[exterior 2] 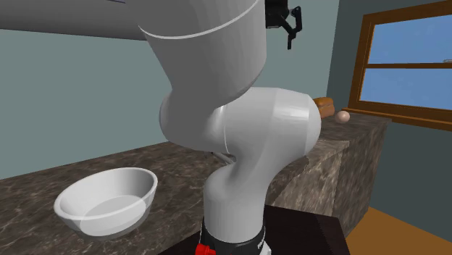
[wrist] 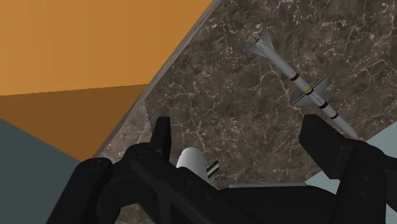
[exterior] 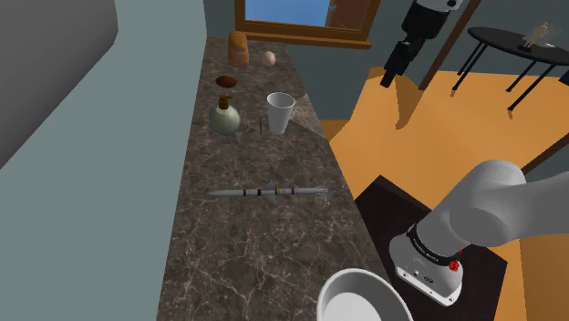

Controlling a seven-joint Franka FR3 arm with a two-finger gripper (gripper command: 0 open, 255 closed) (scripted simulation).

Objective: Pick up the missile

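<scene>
Barely started, judging from the scene: nothing is grasped. The missile lies flat on the desk, untouched. It sits well apart from the white cup, on the cup's stand-ward side, lying across the desk. The tool hangs high above the desk, near the cup, fingers wide apart and empty. The missile is well below the tool, off past one finger, not between them. Left to do: approach, line up, descend, close, lift.
</scene>
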